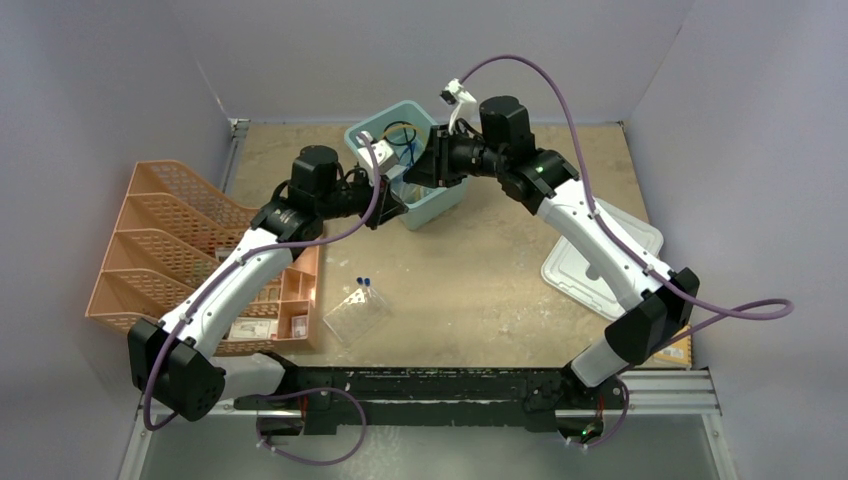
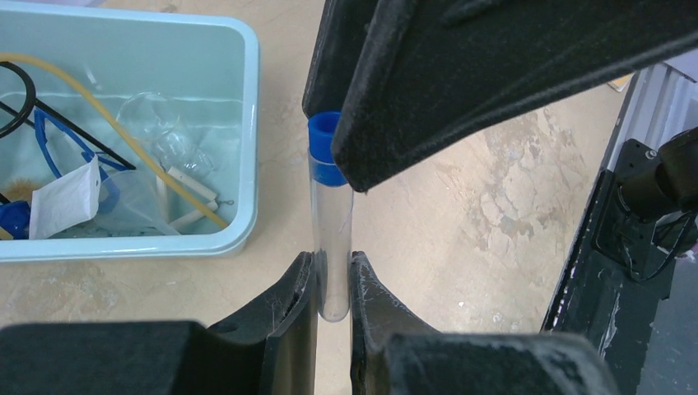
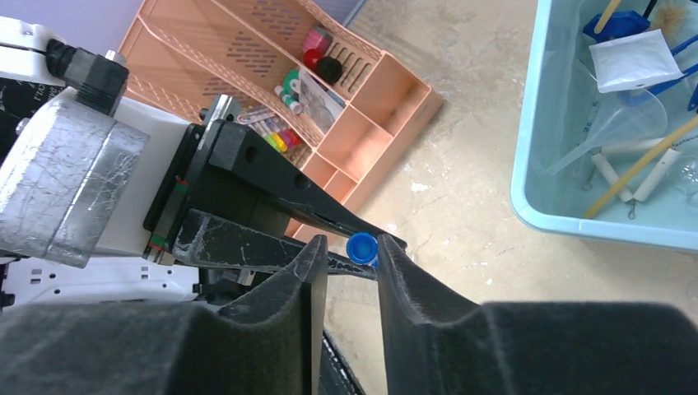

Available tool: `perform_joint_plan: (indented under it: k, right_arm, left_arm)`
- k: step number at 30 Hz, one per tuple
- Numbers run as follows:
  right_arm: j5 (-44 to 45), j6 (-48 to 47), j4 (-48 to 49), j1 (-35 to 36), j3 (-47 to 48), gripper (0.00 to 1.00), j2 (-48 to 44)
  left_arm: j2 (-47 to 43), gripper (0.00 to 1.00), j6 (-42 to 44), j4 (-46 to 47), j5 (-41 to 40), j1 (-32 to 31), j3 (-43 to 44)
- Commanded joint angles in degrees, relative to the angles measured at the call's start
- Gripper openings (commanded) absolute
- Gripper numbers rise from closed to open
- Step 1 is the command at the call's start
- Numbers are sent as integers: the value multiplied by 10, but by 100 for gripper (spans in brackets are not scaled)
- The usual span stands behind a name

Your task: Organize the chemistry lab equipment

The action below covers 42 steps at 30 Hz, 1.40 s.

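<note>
My left gripper [image 2: 333, 263] is shut on the bottom end of a clear blue-capped tube [image 2: 333, 239], held beside the teal bin [image 2: 247, 123]. The right gripper [image 3: 352, 242] straddles the tube's blue cap [image 3: 361, 248]. The cap touches one finger and a gap shows on the other side, so the jaws stand open around it. From above, both grippers [image 1: 390, 205] [image 1: 420, 170] meet at the bin's near wall and the tube is hidden. In the bin lie amber tubing [image 2: 107, 123], blue-framed safety glasses [image 2: 66, 148], a white triangle [image 2: 193, 185] and the black ring stand [image 2: 16, 99].
A clear rack [image 1: 357, 318] with two blue-capped tubes [image 1: 364, 282] lies near the table's front. The orange mesh organizer [image 1: 170, 230] stands at the left. The pale lid [image 1: 600, 265] lies at the right under the right arm. A clear funnel [image 3: 609, 123] sits in the bin.
</note>
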Motion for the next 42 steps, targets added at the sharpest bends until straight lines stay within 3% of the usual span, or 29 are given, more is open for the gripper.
perform_joint_plan:
  k: [1, 13, 19, 24, 32, 37, 42]
  right_arm:
    - [-29, -9, -3, -3, 32, 29, 0]
    - [-44, -11, -26, -2, 37, 31, 20]
    - [-40, -16, -3, -2, 23, 16, 6]
    - [21, -54, 7, -3, 3, 11, -12]
    - [158, -121, 53, -3, -99, 10, -66]
    - [200, -157, 99, 2, -197, 11, -126]
    - [235, -174, 138, 50, -299, 12, -182]
  left_arm:
    - [-6, 0, 31, 3, 21, 1, 21]
    - [-5, 0, 35, 5, 19, 1, 19]
    - [-6, 0, 29, 5, 8, 1, 15]
    - [0, 35, -68, 31, -46, 2, 10]
    - [-21, 40, -88, 32, -112, 5, -14]
    - [-43, 41, -117, 73, -182, 5, -38]
    - [-71, 43, -203, 120, -407, 6, -59]
